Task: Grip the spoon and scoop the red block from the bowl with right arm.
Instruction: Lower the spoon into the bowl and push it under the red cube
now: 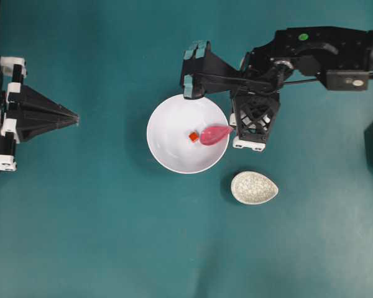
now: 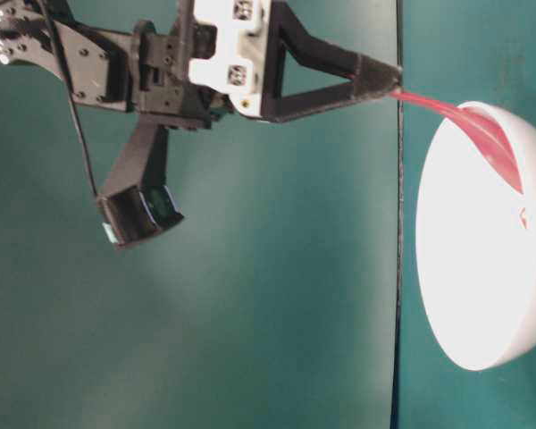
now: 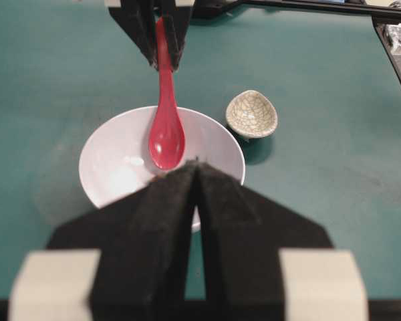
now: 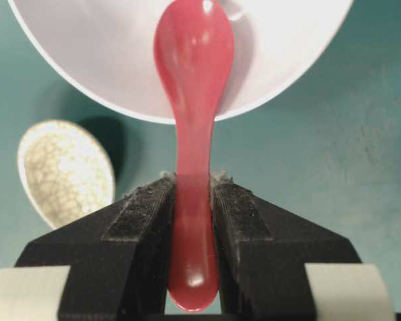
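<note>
The white bowl (image 1: 168,149) sits mid-table with the tiny red block (image 1: 193,136) inside it. My right gripper (image 1: 232,127) is shut on the handle of the pink spoon (image 1: 214,134). The scoop reaches over the bowl's right rim, and its tip lies just right of the block. In the right wrist view the fingers (image 4: 147,207) clamp the spoon (image 4: 194,80) handle from both sides, just outside the bowl (image 4: 107,53). The block is hidden there. The left gripper (image 1: 74,118) rests shut at the far left, empty, pointing at the bowl (image 3: 113,167) and spoon (image 3: 166,127).
A small speckled teardrop dish (image 1: 253,187) lies on the teal table just right of and below the bowl. It also shows in the left wrist view as the dish (image 3: 252,114). The right arm's black links (image 1: 323,53) stretch along the top right.
</note>
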